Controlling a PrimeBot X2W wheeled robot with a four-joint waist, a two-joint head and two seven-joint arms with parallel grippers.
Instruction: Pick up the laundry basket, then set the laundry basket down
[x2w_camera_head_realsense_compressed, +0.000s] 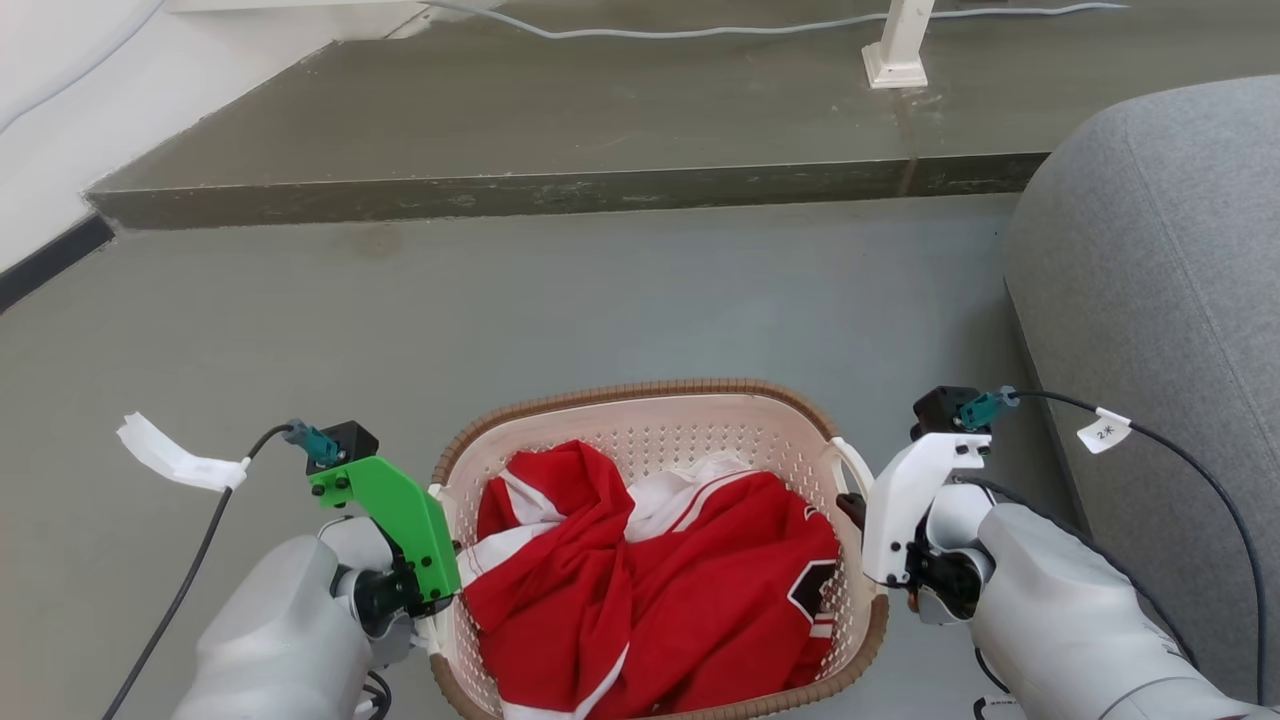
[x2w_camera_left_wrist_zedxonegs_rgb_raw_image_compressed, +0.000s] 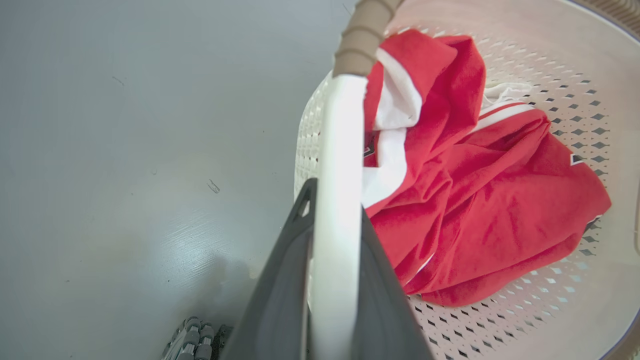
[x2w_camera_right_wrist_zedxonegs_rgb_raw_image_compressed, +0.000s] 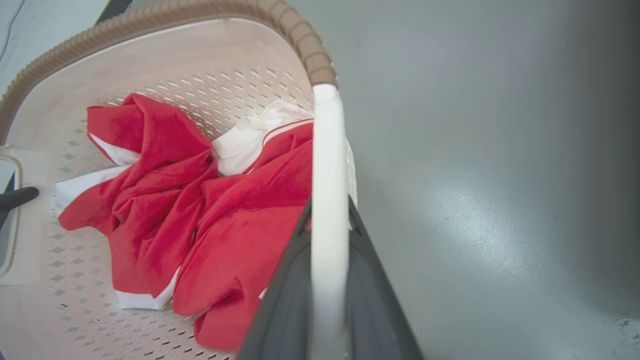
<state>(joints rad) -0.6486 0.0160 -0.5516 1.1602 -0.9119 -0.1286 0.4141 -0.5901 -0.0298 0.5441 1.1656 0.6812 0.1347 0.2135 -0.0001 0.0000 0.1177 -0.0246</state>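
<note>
Both white handles of the laundry basket are clamped, one by the left gripper, one by the right gripper. The basket, with a red garment inside, is seen between them above the grey floor.

Ahead of me the grey floor lay bare and wide, so there was lots of room to go forward. Farther on, a raised step ran right across, with a white post standing on it. A big grey sofa stood near the right pincer, so that side was tight. Beside the left pincer the floor was open as far as the wall. Between the two sat the laundry basket with red cloth in it, blocking the middle.
</note>
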